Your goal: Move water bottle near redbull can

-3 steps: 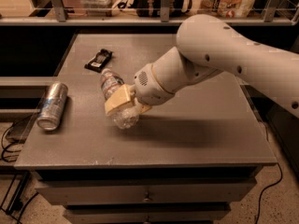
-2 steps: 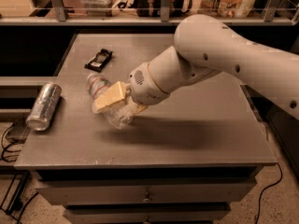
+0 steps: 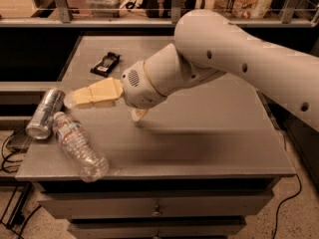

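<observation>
The water bottle (image 3: 79,146) lies on its side at the table's front left, its white cap pointing toward the back left. The redbull can (image 3: 45,112) also lies on its side at the left edge, right beside the bottle's cap end and touching it or nearly so. My gripper (image 3: 102,106) hovers just above and to the right of both. It is open and empty. One cream finger (image 3: 94,93) reaches left toward the can, and the other one (image 3: 138,115) points down.
A small flat black object (image 3: 105,63) lies at the back left of the grey table (image 3: 199,148). The bottle's base is close to the front edge. A shelf rail with bags and boxes runs behind the table. Drawers sit below the tabletop.
The gripper carried the bottle left and toward the front, then let it go. The bottle now lies free on the table beside the can, and the fingers have spread apart.
</observation>
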`<state>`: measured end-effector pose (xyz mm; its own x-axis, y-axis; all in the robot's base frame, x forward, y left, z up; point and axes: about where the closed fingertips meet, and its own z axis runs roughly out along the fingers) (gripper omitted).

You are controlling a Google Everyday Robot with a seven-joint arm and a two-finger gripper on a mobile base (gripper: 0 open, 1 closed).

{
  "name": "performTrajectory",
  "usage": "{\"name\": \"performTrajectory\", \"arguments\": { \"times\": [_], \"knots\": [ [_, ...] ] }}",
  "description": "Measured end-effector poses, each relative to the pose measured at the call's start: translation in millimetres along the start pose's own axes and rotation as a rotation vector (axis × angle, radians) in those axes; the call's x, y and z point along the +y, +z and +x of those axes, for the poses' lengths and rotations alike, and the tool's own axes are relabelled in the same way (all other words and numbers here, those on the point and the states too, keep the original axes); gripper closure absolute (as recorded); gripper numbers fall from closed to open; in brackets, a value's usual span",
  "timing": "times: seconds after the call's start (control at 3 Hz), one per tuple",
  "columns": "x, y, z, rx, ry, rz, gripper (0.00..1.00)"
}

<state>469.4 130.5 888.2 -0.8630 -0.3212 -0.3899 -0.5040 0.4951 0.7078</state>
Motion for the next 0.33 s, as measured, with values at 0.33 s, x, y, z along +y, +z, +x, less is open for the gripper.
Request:
{"name": "performTrajectory", "arguments": {
  "times": [0.33],
  "knots": [
    [0.5,-0.3,-0.2,-0.003,-0.001,-0.001,0.0]
  ]
}}
